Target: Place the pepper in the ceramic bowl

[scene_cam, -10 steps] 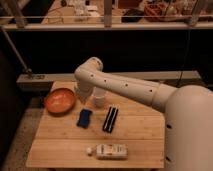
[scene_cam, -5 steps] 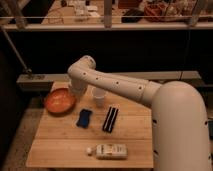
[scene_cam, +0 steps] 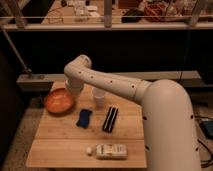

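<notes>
Wooden surface (scene_cam: 60,145): ceramic bowl (scene_cam: 59,101) at left; claw pressed together, hidden under arm (scene_cam: 100,82) beside bowl rim (pepper not in sight). Pepper judged light, firm, smooth; pinch mid-length.

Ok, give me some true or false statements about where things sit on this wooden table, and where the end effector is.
1. The ceramic bowl sits on the left part of the table. True.
2. The white cup lies tipped over. False: it stands upright.
3. The end effector hangs by the bowl's right rim, between bowl and cup. True.
4. The white bottle stands upright beside the bowl. False: it lies on its side near the front edge.
5. The striped bar lies right of the blue pad. True.
</notes>
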Robot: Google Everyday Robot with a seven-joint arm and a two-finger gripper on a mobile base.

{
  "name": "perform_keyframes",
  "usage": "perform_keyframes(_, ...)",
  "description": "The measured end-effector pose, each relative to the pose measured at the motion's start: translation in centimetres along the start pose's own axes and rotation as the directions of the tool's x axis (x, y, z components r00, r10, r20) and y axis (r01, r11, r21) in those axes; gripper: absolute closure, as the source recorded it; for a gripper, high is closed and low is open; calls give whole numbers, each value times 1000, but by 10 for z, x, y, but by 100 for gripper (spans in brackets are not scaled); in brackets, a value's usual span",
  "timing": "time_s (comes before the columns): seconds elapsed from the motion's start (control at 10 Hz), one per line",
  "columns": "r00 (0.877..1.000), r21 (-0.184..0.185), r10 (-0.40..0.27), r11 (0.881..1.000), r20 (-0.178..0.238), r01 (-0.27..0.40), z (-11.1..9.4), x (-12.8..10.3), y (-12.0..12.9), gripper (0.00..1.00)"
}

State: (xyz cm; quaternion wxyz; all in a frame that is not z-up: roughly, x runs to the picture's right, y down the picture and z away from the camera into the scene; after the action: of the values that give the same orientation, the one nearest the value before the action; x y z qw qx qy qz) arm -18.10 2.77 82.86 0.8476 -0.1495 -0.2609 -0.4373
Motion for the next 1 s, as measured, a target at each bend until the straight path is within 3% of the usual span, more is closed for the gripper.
perform_keyframes(1.0, 999, 3, -45, 999, 3, 45, 30, -4, -20, 95)
